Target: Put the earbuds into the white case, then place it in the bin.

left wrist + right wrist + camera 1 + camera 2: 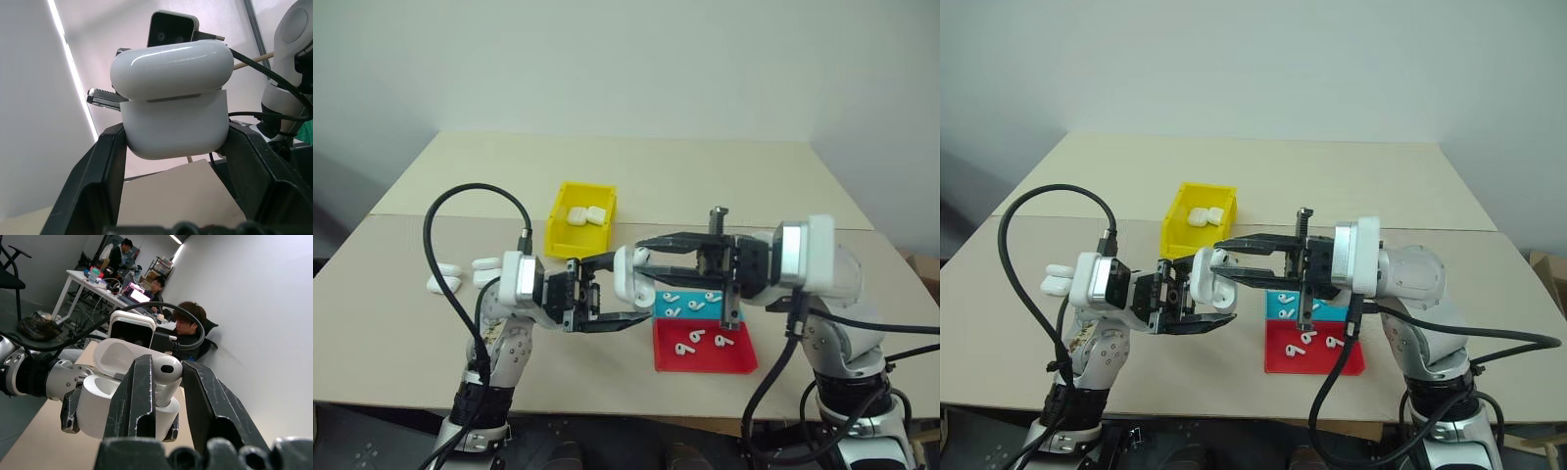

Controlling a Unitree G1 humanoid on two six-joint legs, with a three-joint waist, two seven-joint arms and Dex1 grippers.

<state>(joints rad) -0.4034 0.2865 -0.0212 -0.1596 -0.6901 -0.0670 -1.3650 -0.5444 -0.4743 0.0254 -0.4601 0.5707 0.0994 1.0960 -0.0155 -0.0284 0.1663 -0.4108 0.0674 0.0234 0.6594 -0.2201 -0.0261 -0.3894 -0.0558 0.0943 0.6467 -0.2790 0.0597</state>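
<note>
Two end effectors are meeting at the middle of the frame, above the desk (724,166). The left end effector (607,294) is clamping the case (626,274) by its lower body with the lid flipped up, so the wells are facing the right arm. The right end effector (168,382) is pinching one earbud (166,374) between its fingers, stem pointing down into the open case (the bud looks partly seated, I judge, though the right wrist view hides the bottom of the well). Holding the case in the air seems to give the right arm a fixed target.

Below them, at lower centre, more earbuds are lying in the blue tray (700,304) and the red tray (705,354), the red one sitting close to the desk's near edge. The bin (579,220) is sitting at upper left of the grippers, with two cases already inside and open desk all round it. Spare cases (445,277) are lying at the left edge, well apart from the action.
</note>
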